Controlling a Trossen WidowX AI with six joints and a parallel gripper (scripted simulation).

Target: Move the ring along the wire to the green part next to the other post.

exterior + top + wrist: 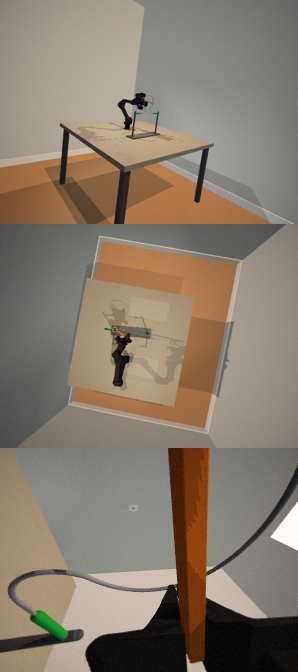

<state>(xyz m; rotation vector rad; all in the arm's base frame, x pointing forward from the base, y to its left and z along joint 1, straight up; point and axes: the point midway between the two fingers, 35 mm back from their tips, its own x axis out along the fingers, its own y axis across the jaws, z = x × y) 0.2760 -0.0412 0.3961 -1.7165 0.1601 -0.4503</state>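
Jaws closed on the orange bar-shaped handle (121, 332) (149, 102) (192, 523), which extends out from between the black fingers. Pale ring (114, 329) (152, 103) at the handle's far end, raised well above the tan desk (91, 361) (128, 155), beside the upper bend of the thin grey wire (152, 98) (120, 588). Ring sits higher than both green sleeves; threading and any wire contact cannot be resolved.

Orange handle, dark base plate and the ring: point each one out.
Orange handle (121, 333) (192, 548): top and wrist views, along its shaft.
Dark base plate (144, 136): exterior view, its upper face.
Ring (112, 330): top view, its rim.
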